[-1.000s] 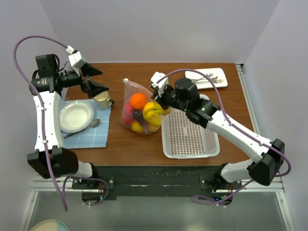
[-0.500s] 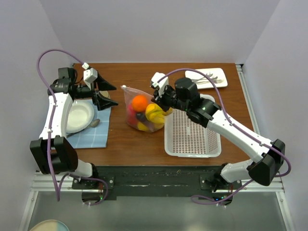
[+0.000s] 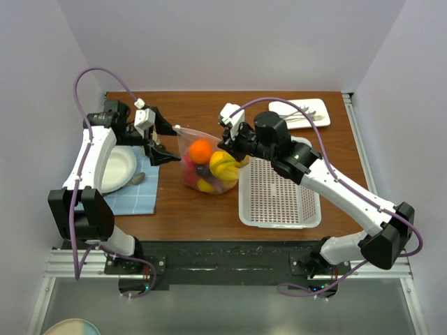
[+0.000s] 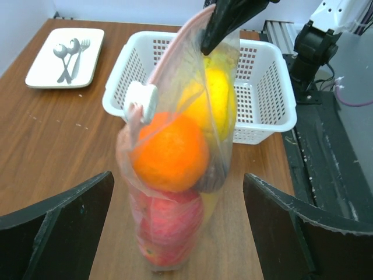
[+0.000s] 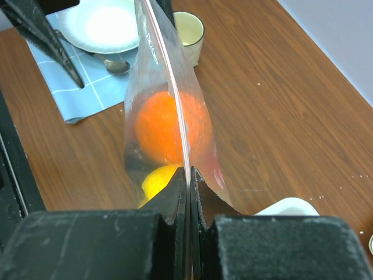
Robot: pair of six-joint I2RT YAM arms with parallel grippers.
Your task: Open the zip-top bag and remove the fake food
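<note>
Claws: right claw (image 5: 187,175) tight on zip-top bag (image 3: 207,166), left claw (image 3: 177,146) spread wide beside it.

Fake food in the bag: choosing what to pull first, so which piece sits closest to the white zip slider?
The orange ball, right under the slider; the yellow piece lies farther along, the red one at the bottom.

We find the zip-top bag (image 3: 207,167) held above the tabletop (image 3: 195,209), the fake food (image 3: 201,149) inside. The basket (image 3: 276,199) sits just right, the plate (image 3: 120,167) left.

Bright, even, soft-shadowed light; the nearest wrist-view parts look blurred.
</note>
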